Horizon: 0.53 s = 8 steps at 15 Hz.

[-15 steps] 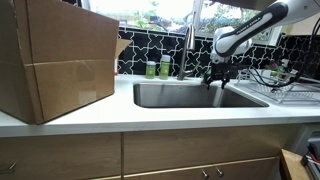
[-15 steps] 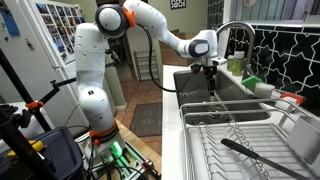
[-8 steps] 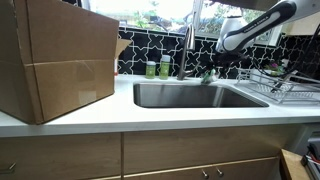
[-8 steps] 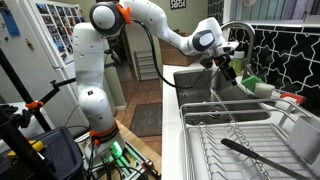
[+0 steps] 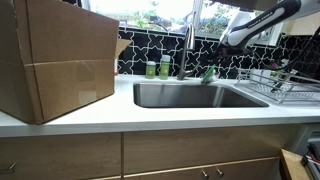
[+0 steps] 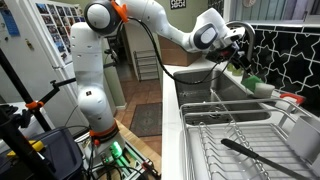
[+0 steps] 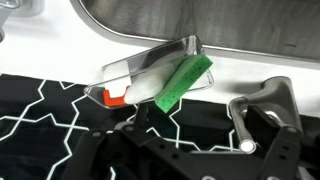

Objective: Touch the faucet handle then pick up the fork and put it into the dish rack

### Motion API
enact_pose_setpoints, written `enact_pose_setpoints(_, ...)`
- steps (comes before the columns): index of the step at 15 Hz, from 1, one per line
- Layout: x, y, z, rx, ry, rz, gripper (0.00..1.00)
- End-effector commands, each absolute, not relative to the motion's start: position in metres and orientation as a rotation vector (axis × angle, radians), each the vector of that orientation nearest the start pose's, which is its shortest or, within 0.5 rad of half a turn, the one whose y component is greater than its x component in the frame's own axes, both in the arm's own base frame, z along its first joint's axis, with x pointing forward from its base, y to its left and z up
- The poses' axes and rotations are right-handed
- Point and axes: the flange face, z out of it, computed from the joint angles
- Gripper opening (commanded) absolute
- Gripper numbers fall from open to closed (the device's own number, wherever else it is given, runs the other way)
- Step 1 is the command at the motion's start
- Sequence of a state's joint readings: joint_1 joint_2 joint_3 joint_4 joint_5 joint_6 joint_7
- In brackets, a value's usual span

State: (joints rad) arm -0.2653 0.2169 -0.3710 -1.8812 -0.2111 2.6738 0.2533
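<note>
gripper hangs spread wide and empty beside the faucet, possibly touching it; a green sponge lies in a clear tray below.

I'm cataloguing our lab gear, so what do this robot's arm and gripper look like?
The arm is glossy white, built of rounded segments, with an orange ring at the shoulder joint and dark bands at other joints. A black cable hangs along it. The gripper is black, with greyish metal links on its fingers.
</note>
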Motion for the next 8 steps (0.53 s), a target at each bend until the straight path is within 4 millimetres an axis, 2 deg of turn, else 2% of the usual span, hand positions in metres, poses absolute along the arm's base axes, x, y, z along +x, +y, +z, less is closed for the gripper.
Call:
enact_pose_setpoints(1,0.541,-0.375,0.471,-3.138,1.119,-0.932,1.0)
enact_pose_setpoints(8,0.575,-0.383,0.486,-3.117,0.86,-0.943,1.0)
